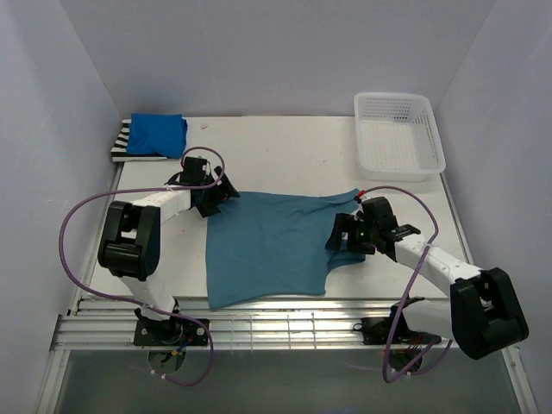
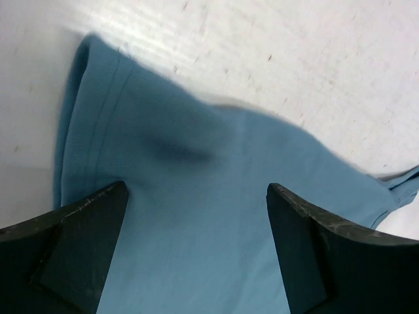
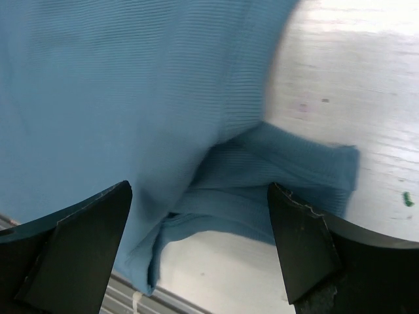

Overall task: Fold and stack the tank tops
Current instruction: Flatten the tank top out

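While two tops are already sitting folded, the royal blue tank top (image 1: 158, 134) stacked on the striped tank top (image 1: 123, 148) well apart from both grippers, the folding of the third is judged to be the step in hand. The teal-blue tank top (image 1: 267, 246) is lying spread flat on the table (image 1: 285, 155), and neither arm is gripping it.

The left gripper (image 2: 196, 196) is hanging with its jaws wide, holding nothing. The cloth is passing beneath and between them, and its stitched hem corner (image 2: 98, 85) is lying just ahead of the finger on the left of the wrist view.

The right gripper (image 3: 196, 196) is likewise standing wide and empty. The body of the top is filling the space between and ahead of its jaws, and a doubled-over shoulder strap (image 3: 281, 176) is lying just ahead of the right-hand finger. Whether any fingertip is touching the cloth cannot be told.

The next move, in my judgement, is calling for each gripper to descend and pinch the edge at its own end, both layers together, then carry it across in step. Risk noted: a single layer being caught, leaving the fabric dragging or bunching.
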You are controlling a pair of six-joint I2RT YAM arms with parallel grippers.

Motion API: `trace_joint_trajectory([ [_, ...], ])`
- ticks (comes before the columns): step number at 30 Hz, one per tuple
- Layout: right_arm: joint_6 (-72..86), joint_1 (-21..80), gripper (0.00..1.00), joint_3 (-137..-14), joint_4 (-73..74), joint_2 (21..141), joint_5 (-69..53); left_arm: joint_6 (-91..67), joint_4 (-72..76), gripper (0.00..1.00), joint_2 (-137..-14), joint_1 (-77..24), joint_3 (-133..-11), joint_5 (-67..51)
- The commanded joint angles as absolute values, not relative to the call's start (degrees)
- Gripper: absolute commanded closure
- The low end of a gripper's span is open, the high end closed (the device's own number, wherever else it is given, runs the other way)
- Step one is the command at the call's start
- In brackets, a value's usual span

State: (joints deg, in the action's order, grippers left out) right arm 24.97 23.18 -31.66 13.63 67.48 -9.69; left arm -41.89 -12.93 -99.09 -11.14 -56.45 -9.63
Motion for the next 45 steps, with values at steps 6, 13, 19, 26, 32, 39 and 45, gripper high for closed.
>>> trace_joint_trajectory([
  [6, 30.05, 10.83, 0.10, -21.64, 11.24, 63.82, -11.86, -41.84, -15.72, 0.02, -103.89, -11.16, -61.08, -2.65],
  [13, 33.13, 4.31, 0.10, -19.07, 26.61, 50.20, -8.18, -40.78, -18.19, 0.02, -104.50, -10.55, -61.52, 1.76],
  [19, 30.96, 4.22, 0.10, -26.43, 34.64, 40.26, -8.43, -39.82, -18.02, 0.02, -103.45, -10.63, -62.75, -3.16],
  [26, 26.63, 11.76, 0.10, -36.90, 21.90, 49.72, -11.89, -38.23, -16.17, 0.02, -98.89, -10.72, -62.40, -5.98],
  [32, 22.68, 23.38, 0.10, -52.44, 20.31, 69.47, -0.18, -37.27, -16.79, 0.02, -99.23, -10.63, -64.95, -4.40],
  [39, 18.20, 23.20, 0.10, -67.04, 18.98, 91.21, 3.25, -36.65, -17.57, 0.02, -105.71, -10.63, -70.48, -3.34],
  [45, 18.19, 22.24, 0.10, -77.33, 20.30, 105.02, 1.94, -36.30, -20.03, 0.02, -113.54, -10.55, -76.29, -3.25],
])
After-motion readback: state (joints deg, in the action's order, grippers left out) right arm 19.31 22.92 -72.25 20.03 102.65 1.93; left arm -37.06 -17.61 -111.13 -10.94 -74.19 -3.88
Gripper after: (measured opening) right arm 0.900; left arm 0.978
